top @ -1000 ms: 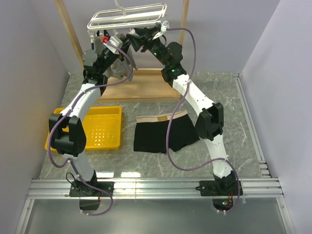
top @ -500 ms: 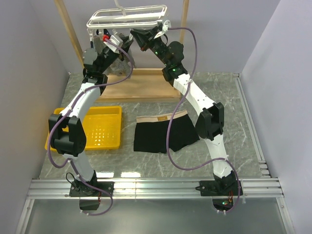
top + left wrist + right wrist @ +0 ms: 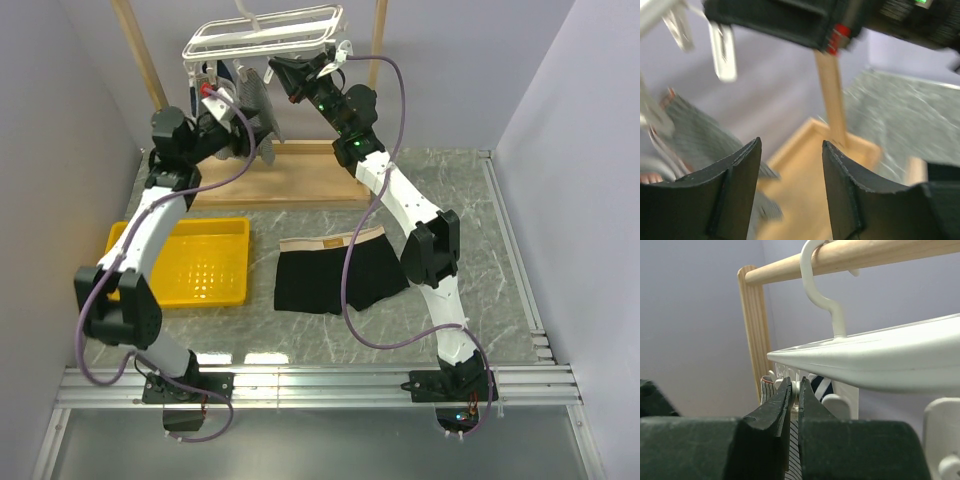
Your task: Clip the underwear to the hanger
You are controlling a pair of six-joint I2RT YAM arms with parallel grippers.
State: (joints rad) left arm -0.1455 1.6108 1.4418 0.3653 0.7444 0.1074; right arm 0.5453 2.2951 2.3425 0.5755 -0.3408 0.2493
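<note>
The underwear (image 3: pixel 335 272), black with a tan waistband, lies flat on the table in the top view, away from both grippers. The white hanger (image 3: pixel 262 35) hangs from the wooden rod, its edge large in the right wrist view (image 3: pixel 880 355). My right gripper (image 3: pixel 287 76) (image 3: pixel 795 386) is up under the hanger, shut on a small white clip (image 3: pixel 799 396). My left gripper (image 3: pixel 243 128) (image 3: pixel 791 146) is open with nothing between its fingers, just left of and below the hanger. More clips (image 3: pixel 722 50) dangle above it.
A grey striped garment (image 3: pixel 256 108) (image 3: pixel 695 131) hangs from the hanger between the two grippers. The wooden stand's base (image 3: pixel 290 180) (image 3: pixel 810 170) sits under it, its posts (image 3: pixel 756 325) at either side. A yellow tray (image 3: pixel 200 262) lies left of the underwear.
My left gripper has opened and drawn back left and down from the hanger, leaving the striped garment hanging. The right gripper has stayed up at the clip.
</note>
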